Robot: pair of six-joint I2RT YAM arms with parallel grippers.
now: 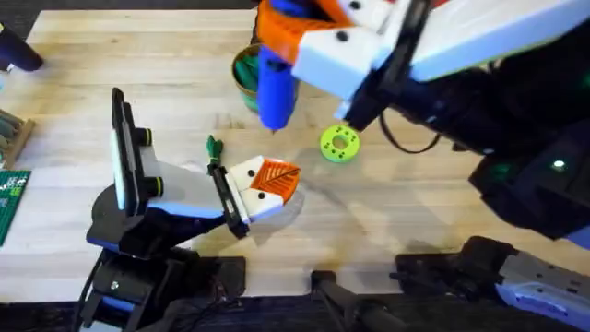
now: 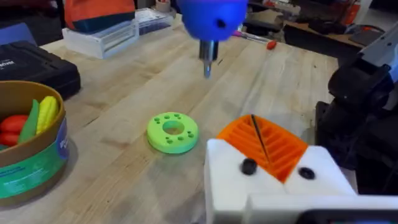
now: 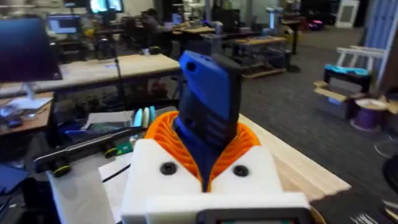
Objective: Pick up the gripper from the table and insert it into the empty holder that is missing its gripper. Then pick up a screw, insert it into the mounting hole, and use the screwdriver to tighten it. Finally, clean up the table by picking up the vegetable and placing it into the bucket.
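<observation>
Blue and pen-shaped, the electric screwdriver (image 1: 274, 88) hangs upright above the light wooden table (image 1: 415, 203), thin metal bit pointing straight down. I see my right gripper (image 3: 208, 165) clamped on its body, orange ribbed pads (image 3: 163, 134) on either side. Below the bit's tip and a little aside lies a bright green round disc with holes (image 2: 172, 131). My left gripper (image 1: 267, 184) sits low beside it, pads pressed together with nothing between them. The small round bucket (image 2: 28, 146) stands near the disc, holding red, yellow and green toy pieces.
</observation>
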